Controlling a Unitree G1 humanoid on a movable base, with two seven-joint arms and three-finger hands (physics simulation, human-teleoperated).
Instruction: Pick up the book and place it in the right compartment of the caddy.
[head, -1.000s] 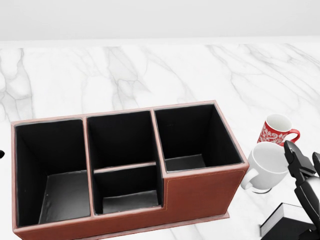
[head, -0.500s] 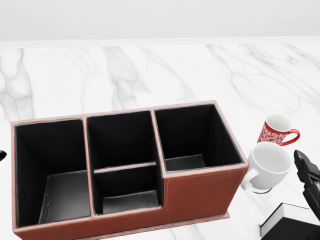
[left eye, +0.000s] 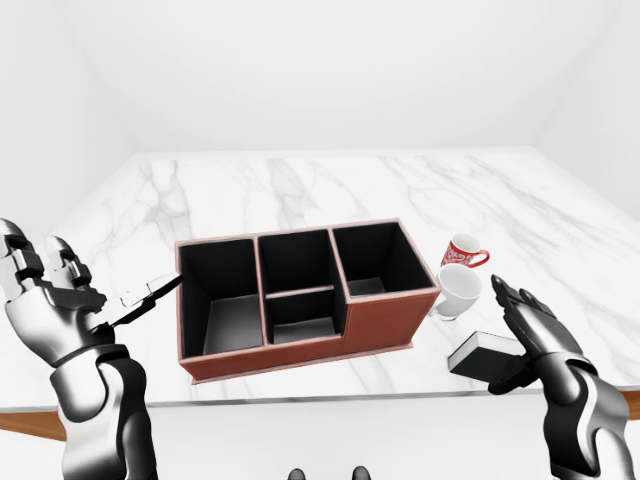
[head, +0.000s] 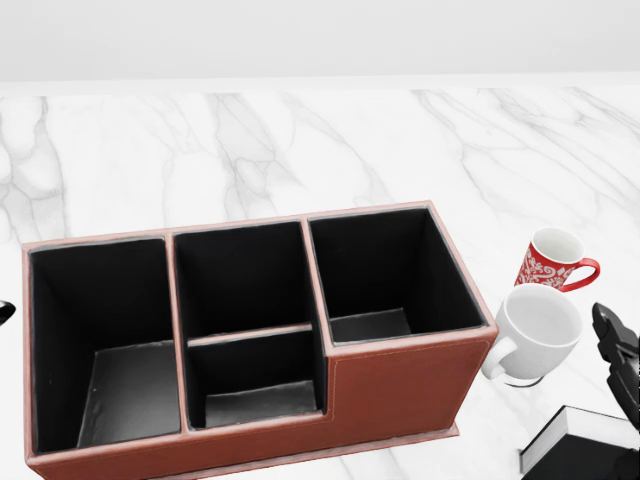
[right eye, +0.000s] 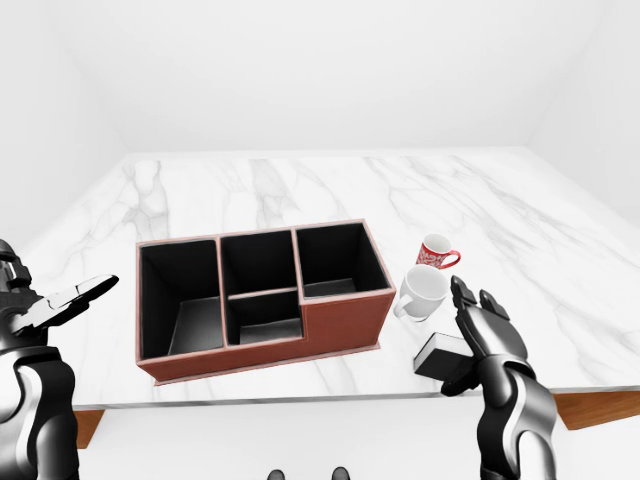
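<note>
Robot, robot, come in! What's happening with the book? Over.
Both hands open: right hand over the book, left hand idle. Book flat on table, not gripped. White mug and red mug stand behind book, right of caddy.

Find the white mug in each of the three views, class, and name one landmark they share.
Left-eye view: white mug, right of centre, below the red mug.
Head view: white mug, right edge, lower half.
Right-eye view: white mug, right of centre.
Shared landmark: the caddy, to its left.

Leathery caddy (head: 400, 375) (matt), marble table (head: 250, 150).
</note>
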